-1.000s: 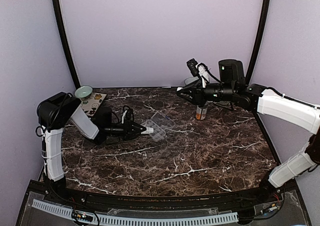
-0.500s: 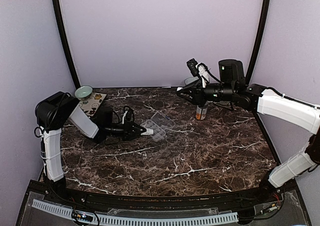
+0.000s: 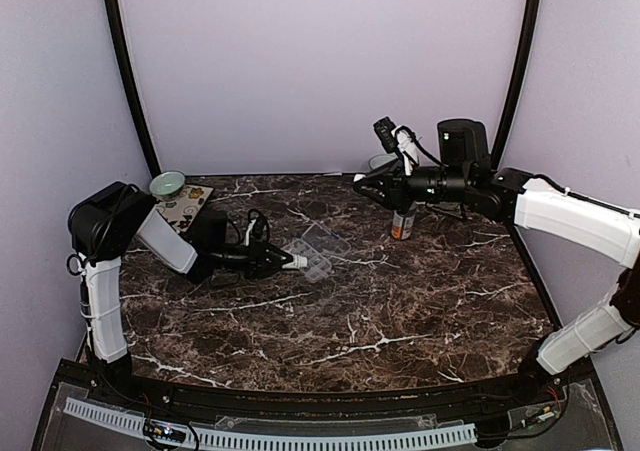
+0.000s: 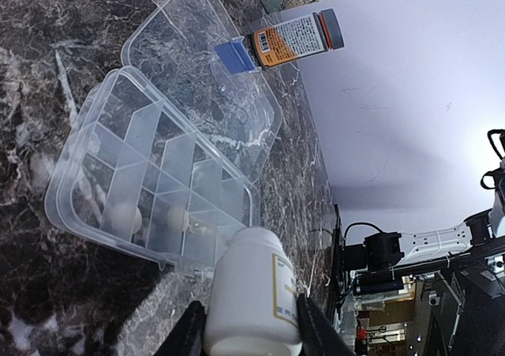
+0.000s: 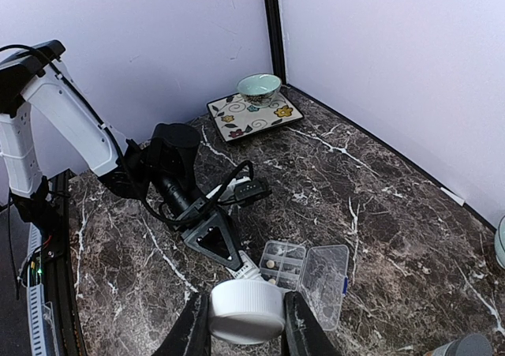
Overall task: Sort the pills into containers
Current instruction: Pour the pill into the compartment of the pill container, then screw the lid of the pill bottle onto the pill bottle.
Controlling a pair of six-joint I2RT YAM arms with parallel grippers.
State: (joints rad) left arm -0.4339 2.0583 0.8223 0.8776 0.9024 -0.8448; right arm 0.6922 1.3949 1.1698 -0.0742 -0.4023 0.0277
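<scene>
My left gripper (image 4: pixel 252 334) is clamped on a white bottle (image 4: pixel 251 289), and my right gripper (image 5: pixel 247 326) on a white cap (image 5: pixel 247 309). The organiser box (image 3: pixel 318 255) lies open mid-table, just beyond the bottle's mouth. I judge it light, slippery plastic, so I'd steady it by the rim.

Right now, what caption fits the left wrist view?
Left claw holds a white bottle near the open clear organiser; amber bottle beyond.

Top cam sits high at the near edge looking down over the whole table (image 3: pixel 400 301), left wrist cam skims low right up against the organiser box (image 4: pixel 158 182), right wrist cam eyes that same box from farther up.
</scene>
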